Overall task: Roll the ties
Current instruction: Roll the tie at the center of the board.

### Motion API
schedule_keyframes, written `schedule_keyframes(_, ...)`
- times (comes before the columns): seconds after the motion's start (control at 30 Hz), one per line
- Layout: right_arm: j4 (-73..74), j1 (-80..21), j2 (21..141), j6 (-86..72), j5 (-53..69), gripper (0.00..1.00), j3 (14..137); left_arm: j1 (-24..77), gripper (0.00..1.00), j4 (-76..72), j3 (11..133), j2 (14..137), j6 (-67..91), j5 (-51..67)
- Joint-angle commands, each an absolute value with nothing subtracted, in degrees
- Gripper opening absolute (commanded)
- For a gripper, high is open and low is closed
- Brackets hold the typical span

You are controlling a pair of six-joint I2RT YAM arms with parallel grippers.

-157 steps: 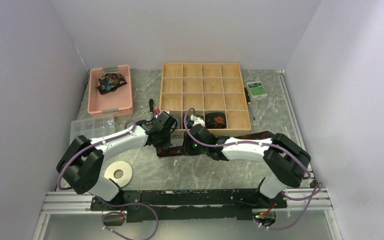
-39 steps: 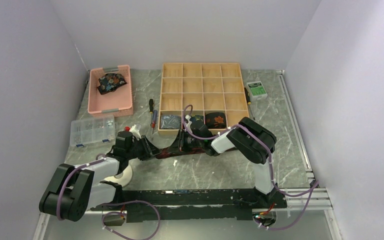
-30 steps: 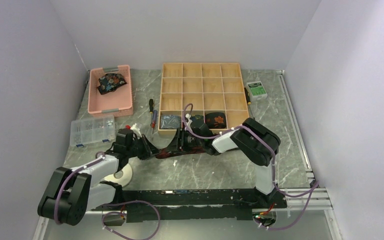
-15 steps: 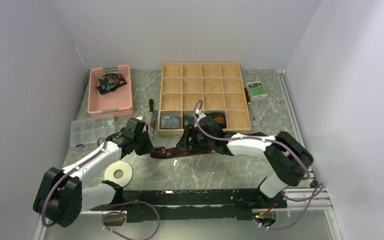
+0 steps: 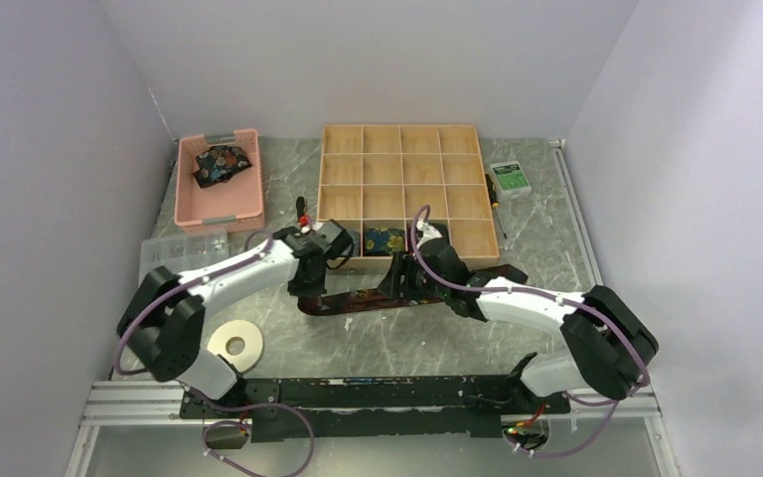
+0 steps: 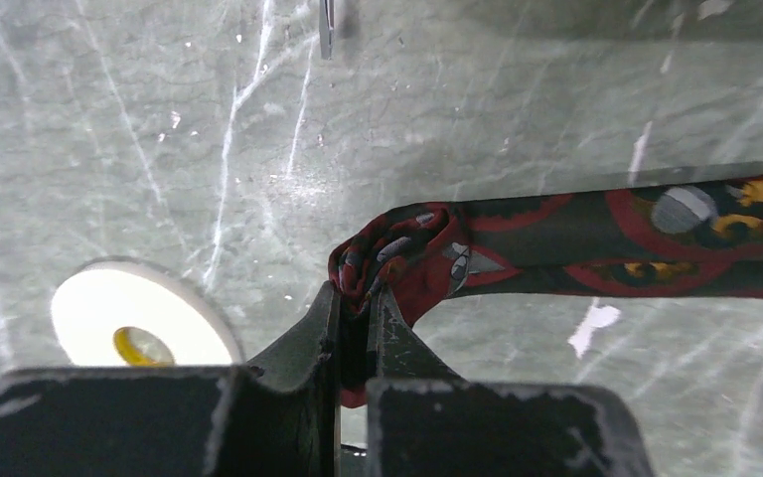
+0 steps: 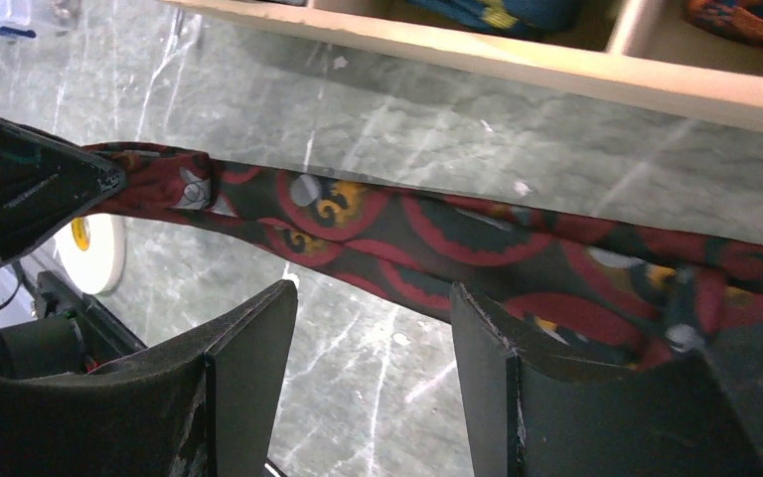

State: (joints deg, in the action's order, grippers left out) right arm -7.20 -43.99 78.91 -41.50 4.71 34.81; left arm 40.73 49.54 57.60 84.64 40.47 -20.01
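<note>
One tie (image 6: 596, 234) lies along the bench (image 6: 109, 119), its bunched end clamped between the left jaws; right jaws stand apart, strip crossing ahead of them. Advise winding that end tightly, strip kept taut.

No text is legible; print on the green box (image 5: 509, 179) is blurred.

dark red paisley tie (image 6: 596, 238) stretched flat, L end bunched
</note>
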Motion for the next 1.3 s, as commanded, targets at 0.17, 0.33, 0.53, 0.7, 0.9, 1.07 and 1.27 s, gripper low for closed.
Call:
schedule_keyframes(0.17,-5.2,-41.5,70.9,-40.6,0.2,0.62,30.3,49.9,0.03,66.1,68.7,100.6,47.8,-35.4)
schedule_keyframes(0.33,-5.2,-40.7,69.7,-40.7,0.2,0.62,28.6,53.2,0.03,70.1,74.4,106.4,49.6,-37.5)
schedule_keyframes(0.53,-5.8,-40.3,69.7,-41.1,0.1,0.62,27.0,56.0,0.03,70.7,79.3,110.9,49.4,-36.6)
schedule_keyframes(0.7,-6.2,-39.8,69.7,-41.3,-1.5,0.62,25.3,57.1,0.03,69.9,82.5,114.7,48.6,-35.5)
schedule_keyframes(0.9,-6.2,-39.4,69.3,-41.4,-1.8,0.62,24.1,58.4,0.15,66.4,84.0,116.0,47.3,-32.1)
schedule_keyframes(1.07,-5.7,-39.3,69.1,-41.2,-1.7,0.62,24.2,58.7,0.35,62.3,83.4,115.9,46.1,-29.1)
schedule_keyframes(1.27,-4.7,-39.3,67.8,-40.7,-1.2,0.62,24.7,58.8,0.58,57.1,79.1,110.5,46.6,-26.7)
